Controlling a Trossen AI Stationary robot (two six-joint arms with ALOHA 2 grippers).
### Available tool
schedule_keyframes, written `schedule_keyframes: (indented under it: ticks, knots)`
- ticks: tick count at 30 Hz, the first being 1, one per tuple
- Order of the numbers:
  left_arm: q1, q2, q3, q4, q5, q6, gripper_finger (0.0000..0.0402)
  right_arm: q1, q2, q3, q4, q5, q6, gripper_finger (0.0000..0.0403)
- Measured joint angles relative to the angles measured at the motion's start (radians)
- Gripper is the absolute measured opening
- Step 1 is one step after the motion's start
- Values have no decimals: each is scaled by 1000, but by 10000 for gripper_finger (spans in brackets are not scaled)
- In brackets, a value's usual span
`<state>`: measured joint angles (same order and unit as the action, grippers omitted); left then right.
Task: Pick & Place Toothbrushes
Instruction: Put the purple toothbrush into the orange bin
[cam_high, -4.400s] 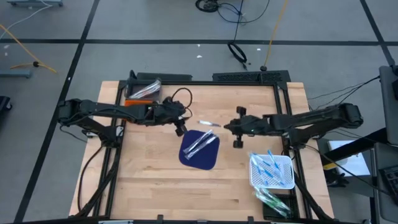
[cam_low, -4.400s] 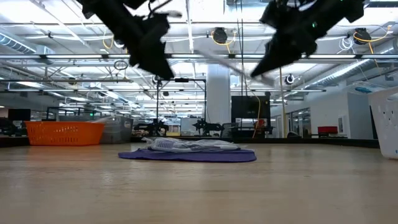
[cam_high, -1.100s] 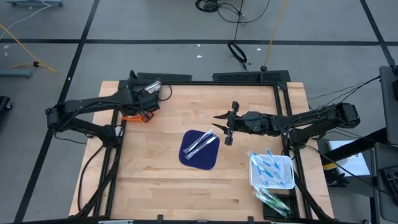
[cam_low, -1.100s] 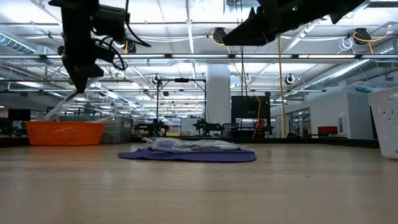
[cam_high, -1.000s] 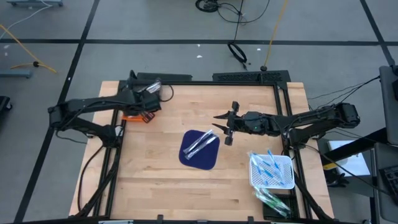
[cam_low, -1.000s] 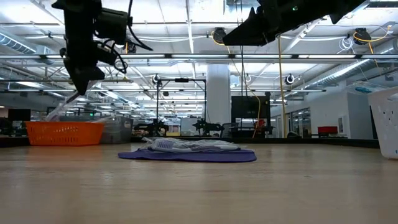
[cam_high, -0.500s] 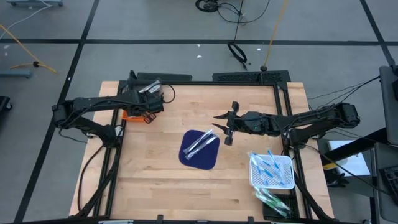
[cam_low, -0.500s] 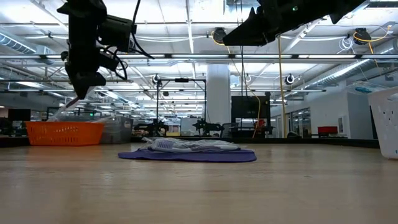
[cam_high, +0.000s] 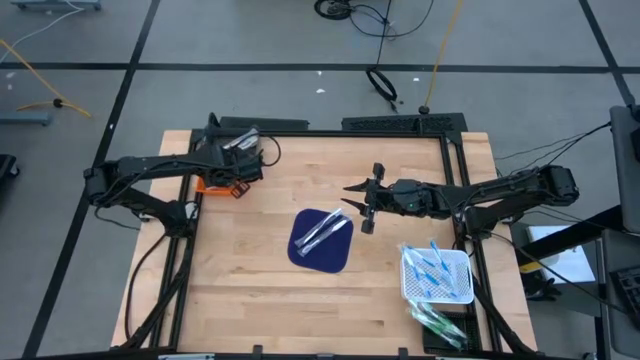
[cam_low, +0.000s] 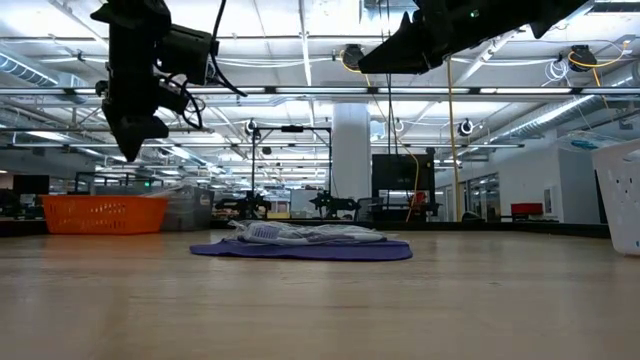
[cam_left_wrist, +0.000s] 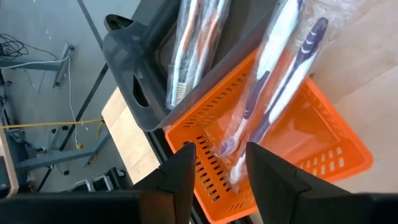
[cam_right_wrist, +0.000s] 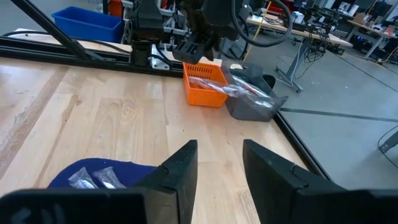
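You've got a wrapped toothbrush (cam_left_wrist: 273, 87) dropped in the orange basket (cam_left_wrist: 323, 155), left gripper (cam_left_wrist: 214, 165) jaws apart above it; packs on the blue mat (cam_high: 322, 243) remain, right gripper (cam_right_wrist: 214, 163) jaws apart.

High cam overhead; low cam table-level; both share blue mat (cam_high: 322, 241).

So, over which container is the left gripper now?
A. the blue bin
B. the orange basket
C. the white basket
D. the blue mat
B: the left wrist view looks past the left gripper straight down into the orange basket, where a wrapped toothbrush lies, and the high view shows that gripper at the table's far left corner.
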<state>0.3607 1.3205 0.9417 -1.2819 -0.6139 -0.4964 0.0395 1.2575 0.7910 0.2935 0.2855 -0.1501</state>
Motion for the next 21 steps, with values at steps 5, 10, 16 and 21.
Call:
schedule_keyframes:
  ticks: [5,10,16,21]
  knots:
    - [0,0,0,0,-5,8,149,0,0,0,-13,-2,0,120]
    - [-28,-14,0,29,-7,8,149,0,0,0,-54,-7,29,119]
    - [-104,-57,0,231,16,132,150,2,9,0,-119,-214,44,115]
    - [-150,-70,0,459,123,232,150,3,75,0,-134,-284,33,115]
